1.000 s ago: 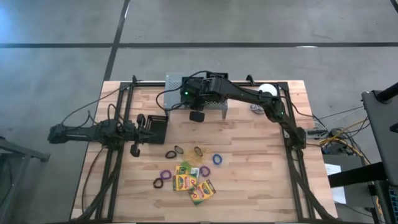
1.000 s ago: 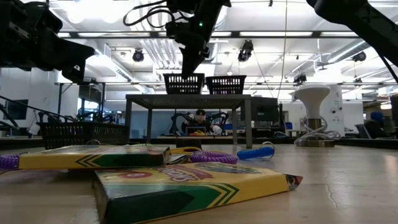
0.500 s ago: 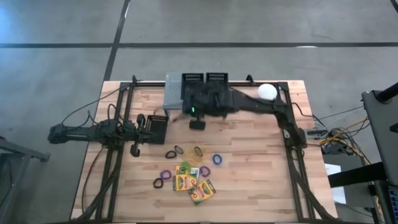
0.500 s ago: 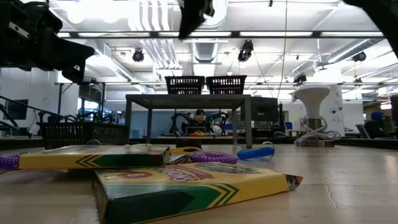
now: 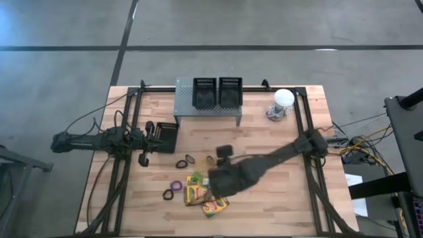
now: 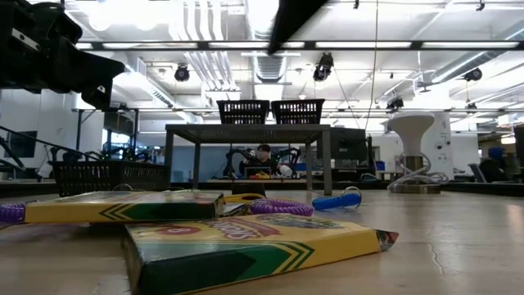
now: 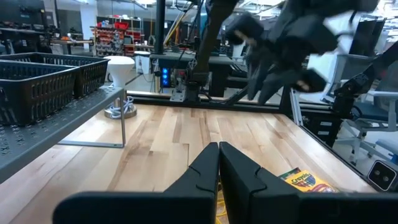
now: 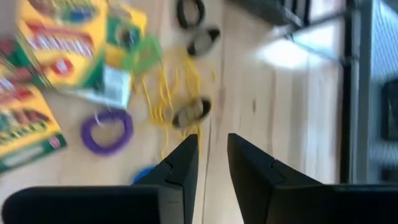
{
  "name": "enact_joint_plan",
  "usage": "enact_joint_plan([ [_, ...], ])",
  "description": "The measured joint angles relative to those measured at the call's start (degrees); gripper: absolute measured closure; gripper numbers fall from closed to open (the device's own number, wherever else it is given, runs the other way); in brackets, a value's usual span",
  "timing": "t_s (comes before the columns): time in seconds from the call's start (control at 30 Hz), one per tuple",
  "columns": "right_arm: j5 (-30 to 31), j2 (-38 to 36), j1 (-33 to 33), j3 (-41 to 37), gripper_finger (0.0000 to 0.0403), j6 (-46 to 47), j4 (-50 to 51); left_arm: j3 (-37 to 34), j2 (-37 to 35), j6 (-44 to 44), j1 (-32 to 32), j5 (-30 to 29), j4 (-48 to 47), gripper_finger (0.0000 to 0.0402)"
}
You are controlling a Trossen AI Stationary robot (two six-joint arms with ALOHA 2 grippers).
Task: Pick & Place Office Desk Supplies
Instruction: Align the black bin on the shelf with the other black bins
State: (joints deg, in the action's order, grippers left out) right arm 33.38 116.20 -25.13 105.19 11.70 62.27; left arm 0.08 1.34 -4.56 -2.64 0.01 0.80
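Observation:
My right gripper (image 8: 211, 142) hangs open and empty above the wood, over the loops beside the crayon boxes (image 5: 196, 190). In its wrist view a purple loop (image 8: 107, 130), a yellow loop (image 8: 177, 84) and black loops (image 8: 189, 12) lie flat on the table. From above, that arm (image 5: 228, 177) covers part of the pile. Two black mesh bins (image 5: 205, 92) (image 5: 230, 91) stand on the grey stand (image 5: 185, 106). A third bin (image 5: 168, 136) sits on the table by my left gripper (image 7: 217, 163), which is shut and level at the left.
A white ball-like object with a cable (image 5: 283, 99) stands at the far right. More loops (image 5: 176, 186) lie left of the boxes. Bare wood (image 5: 264, 205) stretches along the near right. Arm frames run along both table sides.
My right gripper has swung from above the bins on the stand toward the table's near edge and a little down. It has turned on the way and now hangs over the loops and crayon boxes. The two bins on the stand show uncovered.

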Motion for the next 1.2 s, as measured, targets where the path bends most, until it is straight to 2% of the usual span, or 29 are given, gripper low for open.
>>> enact_joint_plan([
  [0.17,1.35,-9.5,-4.43,-23.69,0.0337,7.7,-17.51,0.01,0.0,0.0,-0.02,0.02,0.01,0.0382],
  [0.33,0.05,-22.84,-5.35,-45.1,0.0344,8.52,-41.07,0.01,0.0,0.01,0.0,0.0,0.01,0.0382],
  [0.43,-4.51,-30.36,-4.57,-56.85,0.0344,6.55,-54.92,0.02,0.0,0.02,-0.02,0.0,0.02,0.0382],
  [0.53,-12.62,-37.97,-2.63,-68.01,0.0344,3.1,-69.23,0.0,0.0,0.01,-0.01,0.01,0.01,0.0382],
  [0.67,-19.38,-44.56,0.64,-81.24,0.0344,-1.65,-89.13,0.0,0.0,0.01,-0.02,0.01,0.0,0.0382],
  [0.77,-21.86,-48.26,4.27,-88.13,0.0344,-5.46,-99.51,0.02,0.0,0.02,0.0,0.0,0.02,0.0382],
  [0.93,-29.28,-51.35,11.95,-94.29,0.0344,-5.02,-106.6,0.02,0.0,0.01,0.0,0.0,0.04,0.0382],
  [1.03,-34.07,-51.74,15.78,-95.58,0.0344,-6.45,-107.18,0.01,0.0,0.02,-0.01,0.0,0.49,0.0382],
  [1.2,-36.5,-51.67,19.88,-95.47,0.0344,-9.14,-107.81,0.01,0.0,-0.21,0.0,0.0,0.93,0.0382],
])
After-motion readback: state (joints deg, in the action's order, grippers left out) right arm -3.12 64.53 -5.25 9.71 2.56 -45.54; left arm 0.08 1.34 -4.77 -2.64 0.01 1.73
